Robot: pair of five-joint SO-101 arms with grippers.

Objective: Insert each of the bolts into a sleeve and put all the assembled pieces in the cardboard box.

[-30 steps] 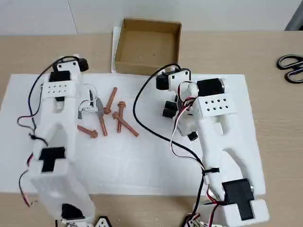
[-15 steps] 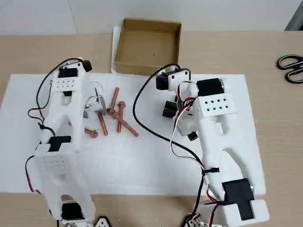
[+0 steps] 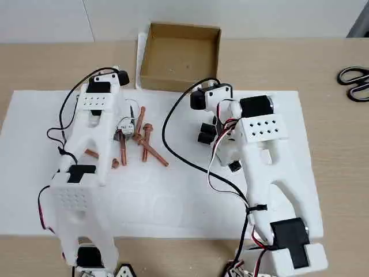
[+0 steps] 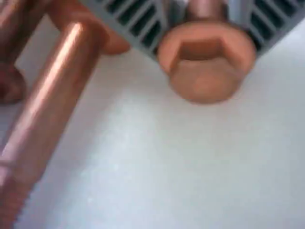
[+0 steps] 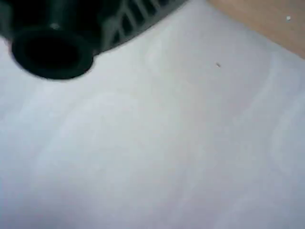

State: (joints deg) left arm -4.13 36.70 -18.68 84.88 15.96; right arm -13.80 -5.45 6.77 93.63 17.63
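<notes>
Pinched between the ribbed grey fingers [image 4: 136, 21] of the left gripper [image 3: 123, 129]: one copper-coloured bolt [image 4: 205, 67], smooth and matte, hexagonal head end-on to the left wrist camera, shank running up between the two pads. Down on the sheet, in front of the cardboard box [image 3: 179, 57] toward its left corner.

Just beside it, a second bolt [image 4: 47, 119]: a long round shank with a soft sheen and fine thread at one end, lying flat.

More loose bolts [image 3: 151, 151] scattered in front of the same box corner, some crossing or touching each other. One of them half covered by the left arm's white plastic body.

Box itself: plain brown card, square, shallow, open-topped, upright.

In front of the box's right corner, stubby black sleeves [image 3: 204, 133], partly hidden under the right gripper [image 3: 214, 128]. In the right wrist view, one sleeve [image 5: 50, 52]: round, dull black, hollow end open toward the camera, hard against ribbed grey plastic. Grip of the right gripper: cannot tell.

Underneath everything but the box, a white foam sheet [image 3: 173, 202], faintly dimpled, on a pale wood-grain table [image 3: 323, 57].

Black cable [image 3: 173, 144] looping across the sheet between bolts and sleeves.

Well right of the box, black-handled scissors [image 3: 353, 81] at the table edge.
</notes>
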